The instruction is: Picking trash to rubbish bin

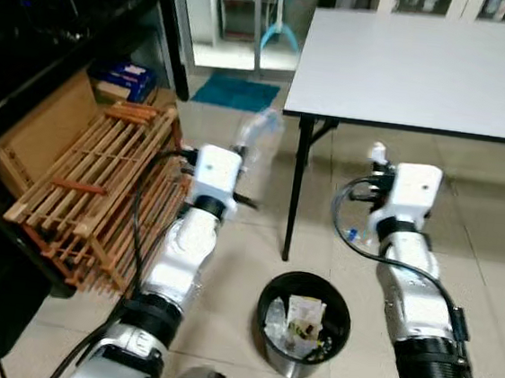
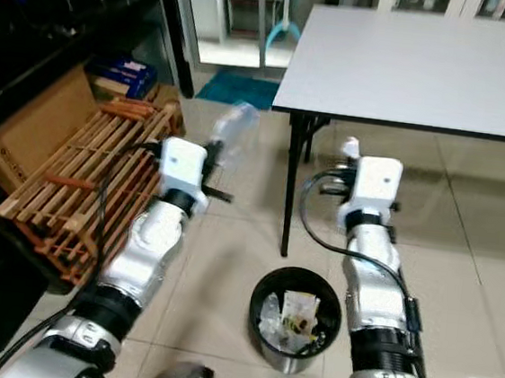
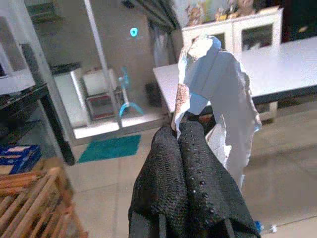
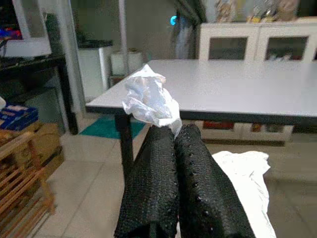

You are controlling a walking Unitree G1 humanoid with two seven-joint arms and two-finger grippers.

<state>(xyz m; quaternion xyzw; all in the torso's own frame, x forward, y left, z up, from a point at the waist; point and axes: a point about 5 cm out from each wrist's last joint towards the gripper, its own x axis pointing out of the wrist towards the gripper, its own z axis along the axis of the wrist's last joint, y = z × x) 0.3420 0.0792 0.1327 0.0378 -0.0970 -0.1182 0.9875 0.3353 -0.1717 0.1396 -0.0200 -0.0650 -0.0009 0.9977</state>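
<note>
1. The round black rubbish bin (image 1: 302, 323) stands on the tiled floor (image 1: 485, 295) between both arms, already holding scraps, beside the white worktop (image 1: 427, 72).
2. The left gripper (image 3: 184, 148), clamped on a torn piece of whitish paper, should swing inward until over the bin mouth, then release.
3. The right gripper (image 4: 174, 144), pinching a crumpled white paper wad (image 4: 148, 101), should follow separately to avoid collision.
</note>
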